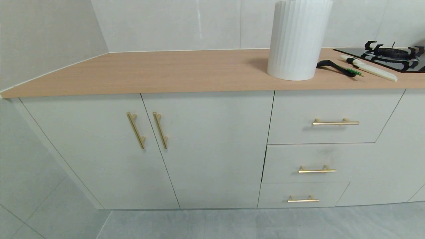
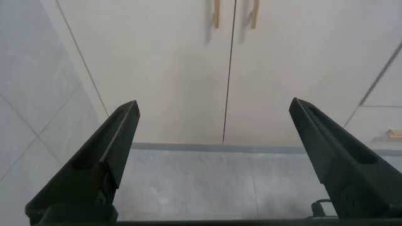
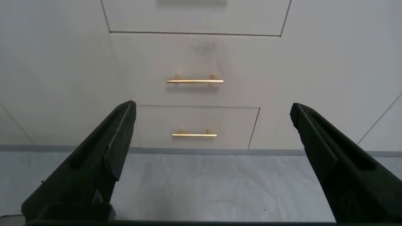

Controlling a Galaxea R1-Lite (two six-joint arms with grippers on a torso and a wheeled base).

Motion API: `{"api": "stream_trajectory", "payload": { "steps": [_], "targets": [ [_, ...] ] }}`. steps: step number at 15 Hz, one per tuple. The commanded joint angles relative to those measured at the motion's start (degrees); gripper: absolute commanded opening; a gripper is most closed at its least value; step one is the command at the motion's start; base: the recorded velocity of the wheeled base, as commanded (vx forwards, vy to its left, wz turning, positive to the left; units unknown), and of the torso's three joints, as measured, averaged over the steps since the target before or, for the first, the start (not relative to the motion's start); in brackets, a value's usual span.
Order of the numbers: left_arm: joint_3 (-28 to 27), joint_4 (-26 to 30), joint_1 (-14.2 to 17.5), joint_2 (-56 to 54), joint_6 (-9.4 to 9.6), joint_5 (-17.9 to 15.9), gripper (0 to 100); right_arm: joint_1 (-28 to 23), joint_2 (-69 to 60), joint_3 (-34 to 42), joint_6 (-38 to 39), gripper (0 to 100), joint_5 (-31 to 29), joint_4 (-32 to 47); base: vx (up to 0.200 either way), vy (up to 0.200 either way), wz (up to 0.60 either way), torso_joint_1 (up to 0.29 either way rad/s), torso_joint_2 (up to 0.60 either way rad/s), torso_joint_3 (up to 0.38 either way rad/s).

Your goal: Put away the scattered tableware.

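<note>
On the wooden countertop (image 1: 166, 71) at the right stands a tall white ribbed container (image 1: 297, 39). Just right of it lie a black curved-handled utensil (image 1: 336, 67) and a long white utensil (image 1: 372, 70) with a bit of black near its upper end. My left gripper (image 2: 213, 108) is open and holds nothing, low in front of the double cabinet doors (image 2: 229, 69). My right gripper (image 3: 213, 109) is open too and holds nothing, facing the lower drawers (image 3: 195, 69).
A black gas hob (image 1: 391, 56) sits at the counter's far right. Below the counter are two doors with gold handles (image 1: 147, 130) and three shut drawers with gold handles (image 1: 335, 122). Grey tiled floor (image 1: 232, 224) lies in front, a wall at the left.
</note>
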Motion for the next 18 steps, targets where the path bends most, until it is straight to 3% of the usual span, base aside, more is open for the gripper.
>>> {"api": "stream_trajectory", "payload": {
  "steps": [1, 5, 11, 18],
  "targets": [
    [0.0, 0.0, 0.0, 0.0, -0.04, 0.0, 100, 0.0, 0.0, 0.0, 0.0, 100, 0.0, 0.0, 0.000, 0.000, 0.00, 0.000, 0.00, 0.000],
    [0.0, 0.0, 0.0, 0.0, 0.04, 0.0, 100, 0.0, 0.0, 0.0, 0.0, 100, 0.0, 0.0, 0.000, 0.000, 0.00, 0.000, 0.00, 0.000],
    [0.0, 0.0, 0.0, 0.0, -0.04, 0.0, 100, 0.0, 0.0, 0.0, -0.1, 100, 0.0, 0.0, 0.000, -0.200, 0.00, -0.002, 0.00, 0.002],
    [0.0, 0.0, 0.0, 0.0, -0.04, 0.0, 100, 0.0, 0.1, 0.0, -0.4, 100, 0.2, 0.0, 0.000, 0.000, 0.00, 0.000, 0.00, 0.000]
  ]
}}
